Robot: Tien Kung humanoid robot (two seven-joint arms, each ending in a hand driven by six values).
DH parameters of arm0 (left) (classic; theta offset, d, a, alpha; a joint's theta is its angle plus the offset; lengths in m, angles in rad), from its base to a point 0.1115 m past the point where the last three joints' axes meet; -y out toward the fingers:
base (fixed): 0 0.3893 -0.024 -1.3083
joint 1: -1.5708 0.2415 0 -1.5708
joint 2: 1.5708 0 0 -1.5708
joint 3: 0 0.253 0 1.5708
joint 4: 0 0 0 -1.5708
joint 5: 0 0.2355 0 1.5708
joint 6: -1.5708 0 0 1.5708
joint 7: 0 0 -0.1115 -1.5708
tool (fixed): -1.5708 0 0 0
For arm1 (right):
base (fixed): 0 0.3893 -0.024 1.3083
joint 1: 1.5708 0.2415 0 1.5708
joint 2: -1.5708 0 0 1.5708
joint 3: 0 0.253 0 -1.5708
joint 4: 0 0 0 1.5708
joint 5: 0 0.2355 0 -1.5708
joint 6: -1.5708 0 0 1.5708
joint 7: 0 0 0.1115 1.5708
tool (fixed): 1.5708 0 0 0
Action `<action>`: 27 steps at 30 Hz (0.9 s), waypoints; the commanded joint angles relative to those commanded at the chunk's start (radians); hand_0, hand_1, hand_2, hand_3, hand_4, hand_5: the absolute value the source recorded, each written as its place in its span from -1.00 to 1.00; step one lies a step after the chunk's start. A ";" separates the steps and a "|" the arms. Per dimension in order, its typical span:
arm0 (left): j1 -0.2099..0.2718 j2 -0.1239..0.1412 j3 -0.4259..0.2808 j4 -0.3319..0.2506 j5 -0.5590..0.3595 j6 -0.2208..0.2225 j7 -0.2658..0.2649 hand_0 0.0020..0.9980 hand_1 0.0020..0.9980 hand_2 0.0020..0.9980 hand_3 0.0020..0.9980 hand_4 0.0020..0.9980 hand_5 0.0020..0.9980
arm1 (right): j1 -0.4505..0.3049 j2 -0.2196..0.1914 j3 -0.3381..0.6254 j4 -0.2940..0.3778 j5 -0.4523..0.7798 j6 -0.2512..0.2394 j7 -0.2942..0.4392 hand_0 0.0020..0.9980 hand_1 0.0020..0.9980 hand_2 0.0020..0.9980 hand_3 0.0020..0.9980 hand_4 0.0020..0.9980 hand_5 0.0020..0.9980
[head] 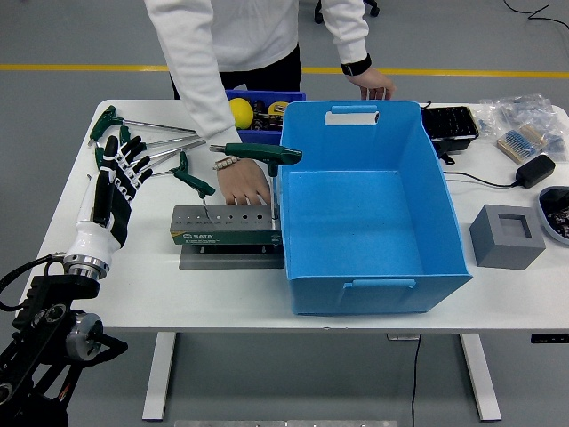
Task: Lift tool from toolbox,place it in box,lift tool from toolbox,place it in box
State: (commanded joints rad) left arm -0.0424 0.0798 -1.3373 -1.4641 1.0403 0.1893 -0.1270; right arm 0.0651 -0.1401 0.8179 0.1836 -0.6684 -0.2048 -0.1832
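Note:
A grey tool stand (227,227) sits on the table left of the big blue box (369,209). One green T-handle wrench (262,154) stands in its right end, another (194,180) leans in its left end. More green-handled wrenches (147,135) lie at the back left. My left hand (120,169) hovers over the table's left side, fingers spread, holding nothing. A person leans over from the far side; one hand (243,186) is down just behind the stand, the other (375,86) touches the box's far rim. The blue box holds no tools.
A small blue bin (258,111) with a yellow ball sits behind the stand. At the right are a grey foam block (507,236), a black tray (449,124), a black adapter (533,169) with cable, and bagged parts (524,120).

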 joint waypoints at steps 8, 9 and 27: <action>-0.016 0.013 -0.017 -0.013 0.111 0.017 0.010 0.79 0.88 0.91 0.79 1.00 0.86 | 0.001 0.000 0.002 0.000 -0.003 0.000 -0.001 0.41 0.31 0.49 0.34 0.77 0.67; -0.020 0.016 -0.020 -0.016 0.150 0.021 0.012 0.79 0.88 0.91 0.79 1.00 0.86 | 0.001 0.000 0.002 0.000 -0.002 0.000 -0.001 0.41 0.31 0.49 0.34 0.77 0.67; -0.475 0.176 0.361 -0.028 0.907 -0.121 0.029 0.98 1.00 1.00 0.88 1.00 0.34 | 0.006 -0.005 0.017 -0.001 -0.020 -0.001 -0.007 0.41 0.31 0.49 0.34 0.77 0.67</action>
State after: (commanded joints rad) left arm -0.5172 0.2554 -0.9761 -1.4921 1.9475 0.0687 -0.0981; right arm 0.0709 -0.1449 0.8353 0.1830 -0.6882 -0.2054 -0.1901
